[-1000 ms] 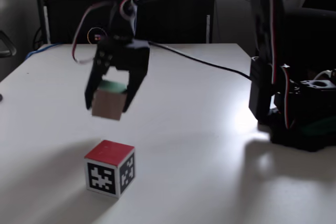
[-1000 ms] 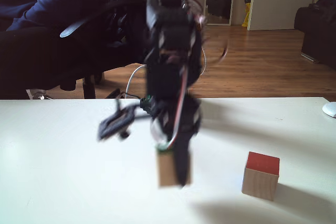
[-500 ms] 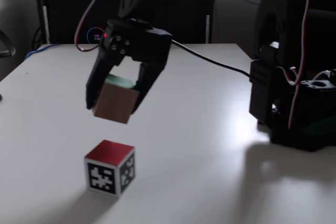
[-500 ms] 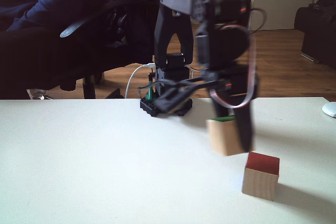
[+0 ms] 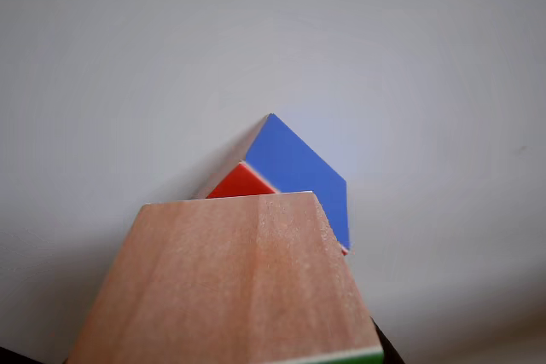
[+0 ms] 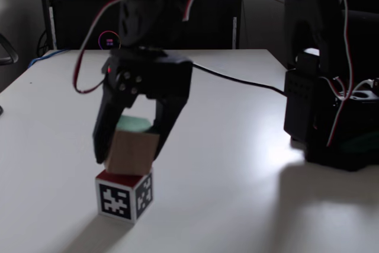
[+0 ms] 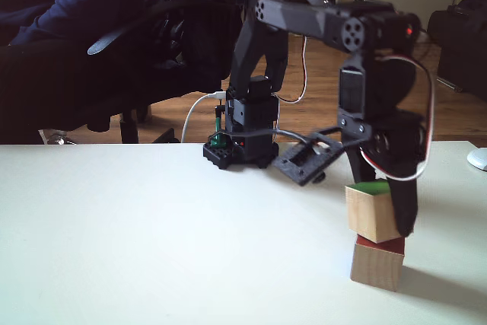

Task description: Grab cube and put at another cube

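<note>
wood-grain cube with green top point(image 6: 131, 151) held just above the smaller red-topped cube point(image 7: 377, 263).
hand point(image 6: 127, 157) is clamped on it; lowering fully and release are judged left.

My arm arches over from its base and points my gripper point(image 6: 129, 159) straight down, fingers point(image 6: 102, 140) clamped on the cube point(image 6: 131, 150), one finger on each side.

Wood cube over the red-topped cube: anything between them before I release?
Nothing visible. The pincer holds the wood cube right above the red-topped cube; in both fixed views they look touching or nearly so, the wood cube slightly tilted.
</note>
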